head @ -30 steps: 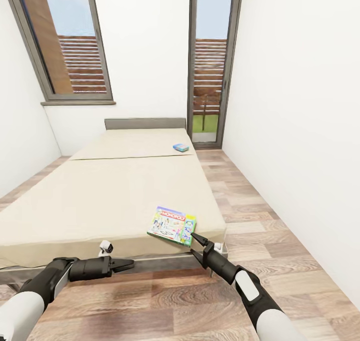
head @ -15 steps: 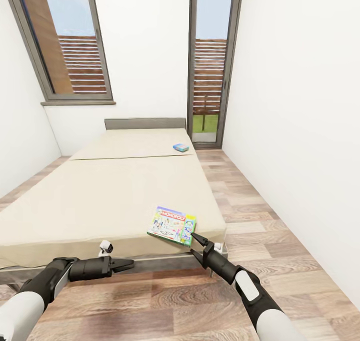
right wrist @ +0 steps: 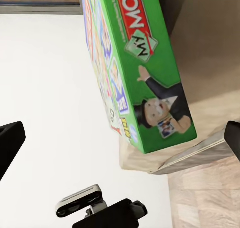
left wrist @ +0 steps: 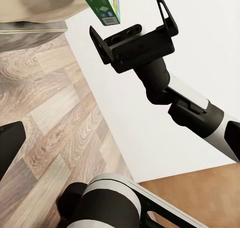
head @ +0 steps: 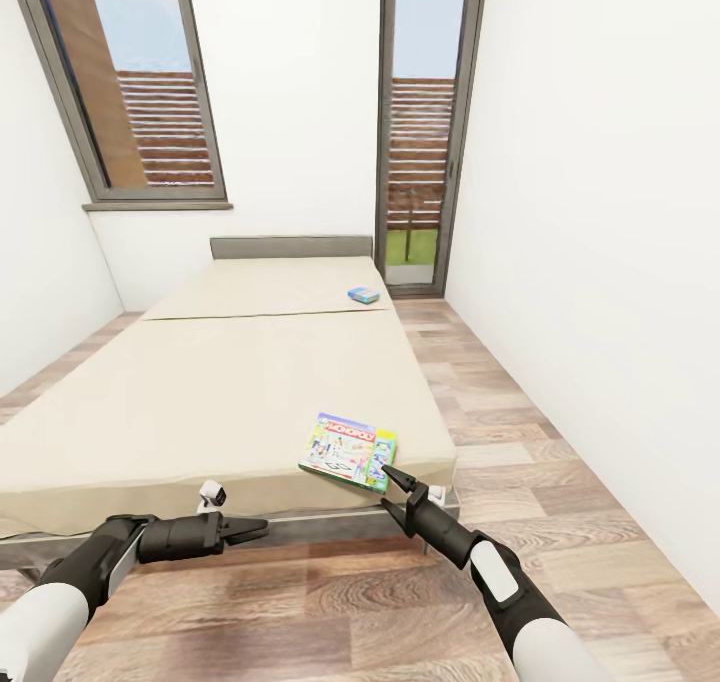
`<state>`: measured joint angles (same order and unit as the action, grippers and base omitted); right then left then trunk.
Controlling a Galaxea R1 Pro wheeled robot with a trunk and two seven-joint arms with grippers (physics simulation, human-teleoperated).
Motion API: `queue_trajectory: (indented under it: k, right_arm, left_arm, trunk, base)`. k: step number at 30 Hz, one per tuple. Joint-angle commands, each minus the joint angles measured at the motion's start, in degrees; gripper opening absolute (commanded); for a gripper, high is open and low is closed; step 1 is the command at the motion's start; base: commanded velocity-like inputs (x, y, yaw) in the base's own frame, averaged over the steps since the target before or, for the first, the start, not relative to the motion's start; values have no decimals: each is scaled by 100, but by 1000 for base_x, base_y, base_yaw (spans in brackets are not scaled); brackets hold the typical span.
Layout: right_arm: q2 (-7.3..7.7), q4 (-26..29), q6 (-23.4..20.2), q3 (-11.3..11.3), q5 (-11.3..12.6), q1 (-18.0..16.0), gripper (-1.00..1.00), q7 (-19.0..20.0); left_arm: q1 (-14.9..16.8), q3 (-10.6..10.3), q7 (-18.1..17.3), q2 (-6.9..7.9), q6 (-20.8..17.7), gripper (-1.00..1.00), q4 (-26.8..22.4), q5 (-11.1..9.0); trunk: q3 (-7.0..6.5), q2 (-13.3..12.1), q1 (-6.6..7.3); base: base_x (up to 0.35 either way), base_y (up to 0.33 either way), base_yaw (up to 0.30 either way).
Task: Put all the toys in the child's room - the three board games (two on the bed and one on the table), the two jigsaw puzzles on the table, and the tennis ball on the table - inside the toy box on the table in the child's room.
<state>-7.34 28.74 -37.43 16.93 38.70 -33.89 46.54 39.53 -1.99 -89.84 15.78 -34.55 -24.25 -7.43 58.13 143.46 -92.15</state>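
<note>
Down at the bed's near corner, the right gripper hangs with jaws spread, grasping nothing, just short of the Monopoly board game on the mattress edge, while the left gripper, fingers spread wide, hovers before the bed frame.

Left arm: low at the near left, forearm reaching right, level.
Left gripper: fingers spread wide apart, pointing right.
Right arm: rises from the near right, angled far-left.
Right gripper: jaws spread apart, nothing between them.
</note>
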Motion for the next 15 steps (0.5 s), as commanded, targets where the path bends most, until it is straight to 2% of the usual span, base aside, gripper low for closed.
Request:
queue_trajectory:
  k: [1,15]
  right_arm:
    - [-5,0,-37,29,6,-4,100,5]
    - [-4,0,-37,29,6,-4,100,5]
  left_arm:
    - [2,-21,-16,4,-61,100,-1,-21]
    - [2,-21,-16,-23,-54,100,0,-21]
  trunk:
    - [5,2,1]
    - [5,2,1]
  base:
    - [0,9,0]
    - [0,3,0]
